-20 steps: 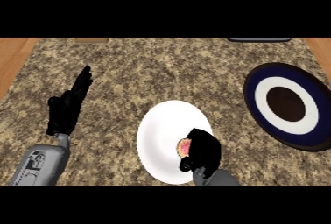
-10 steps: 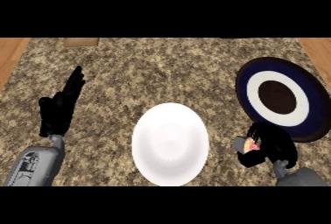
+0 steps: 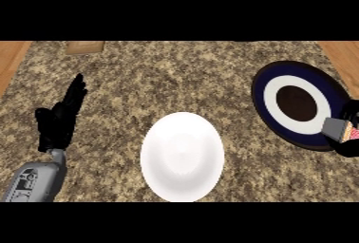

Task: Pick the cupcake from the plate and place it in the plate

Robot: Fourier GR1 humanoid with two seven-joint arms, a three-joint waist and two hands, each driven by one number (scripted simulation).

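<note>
Right hand (image 3: 348, 142) at the frame's right edge, fingers curled round the cupcake (image 3: 339, 130) | over the dark plate (image 3: 270, 102)'s lower right rim | white plate (image 3: 182, 156) bare, centre | pick done, placing left | left hand (image 3: 60, 121) open, resting, left.

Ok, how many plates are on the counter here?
2. A white plate lies low in the middle of the counter; a dark blue plate with a white ring lies at the right, near the right robot hand holding the cupcake.
</note>
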